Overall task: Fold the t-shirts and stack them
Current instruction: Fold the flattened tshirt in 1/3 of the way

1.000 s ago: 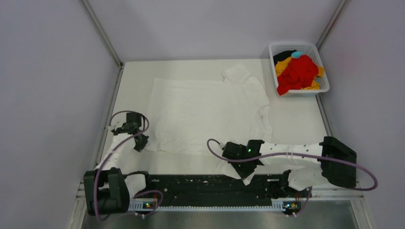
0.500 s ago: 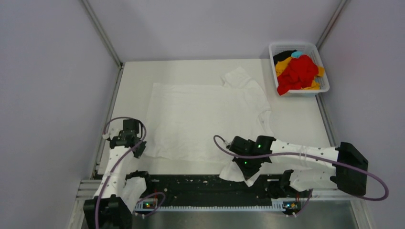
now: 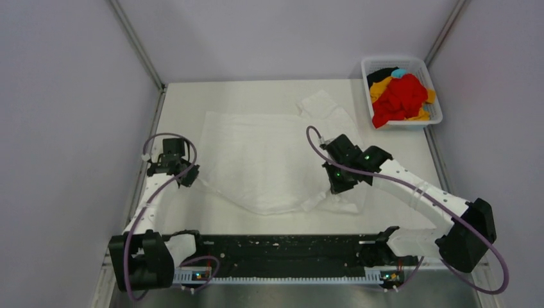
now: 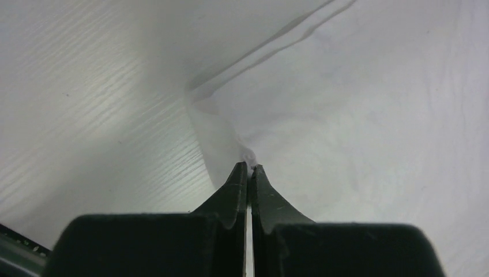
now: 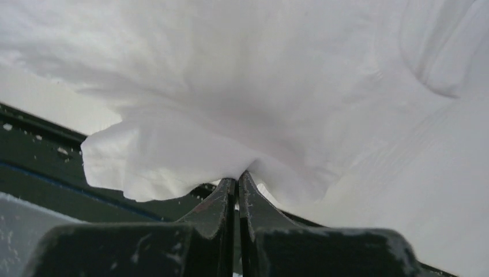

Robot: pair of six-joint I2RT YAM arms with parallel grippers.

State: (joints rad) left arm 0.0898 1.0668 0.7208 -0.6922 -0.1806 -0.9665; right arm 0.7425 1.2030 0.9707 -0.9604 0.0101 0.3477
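A large white t-shirt (image 3: 263, 154) lies spread on the table. My left gripper (image 3: 190, 180) is shut on the shirt's near left hem corner, seen pinched at the fingertips in the left wrist view (image 4: 249, 167). My right gripper (image 3: 337, 187) is shut on the shirt's near right part and holds it lifted; the cloth (image 5: 242, 115) hangs bunched from the shut jaws in the right wrist view (image 5: 237, 176). The shirt's near edge now runs slanted between the two grippers. Red (image 3: 401, 96), yellow-orange, black and light blue shirts lie heaped in the basket.
A white plastic mesh basket (image 3: 435, 90) stands at the table's far right corner. Metal frame posts rise at the far corners. The black base rail (image 3: 282, 253) of the arms runs along the near edge. Grey walls close in left and right.
My right gripper has lifted its part of the white shirt from the near edge and carried it away from me over the shirt. My left gripper moved away from me with the hem corner.
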